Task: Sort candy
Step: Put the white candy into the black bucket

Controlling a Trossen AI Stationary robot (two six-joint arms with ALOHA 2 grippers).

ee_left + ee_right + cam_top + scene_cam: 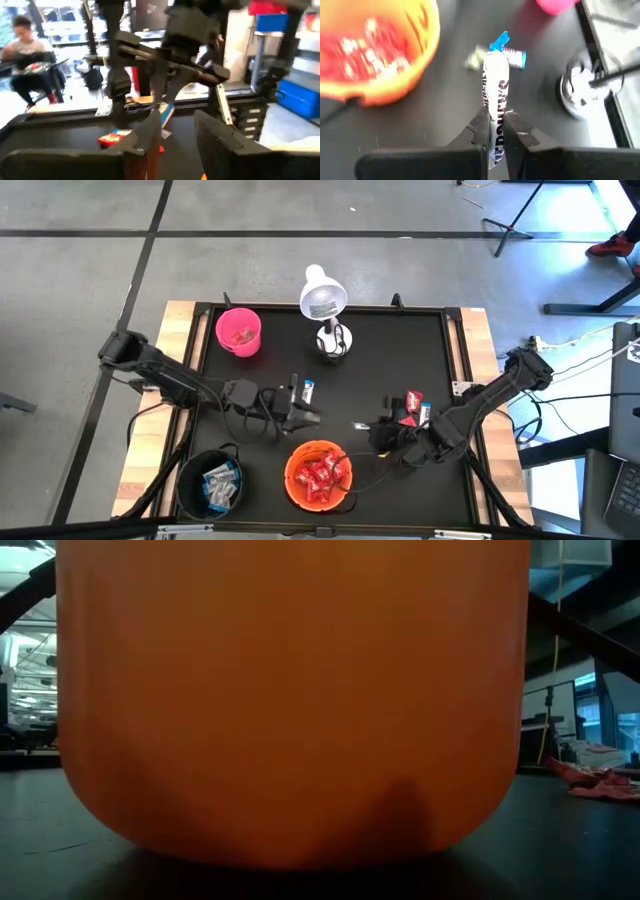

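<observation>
The right gripper is clamped on a blue-and-white candy, pinching one end so most of the wrapper stands out beyond the fingertips; in the high view it hangs over the mat just right of the orange bowl. The left gripper sits just above that bowl's rim, beside a loose blue candy; its fingers stand apart in its wrist view, with nothing seen between them.

The orange bowl holds red candy; a black bowl at the left front holds silvery-blue ones; the pink cup stands at the back left beside a white lamp. A few red and blue sweets lie loose by the right arm.

These sweets look light and flat, with crinkly, slippery wrappers that bend easily; a pinch across the filled middle should hold better than one on the loose end, which may slide or twist.
</observation>
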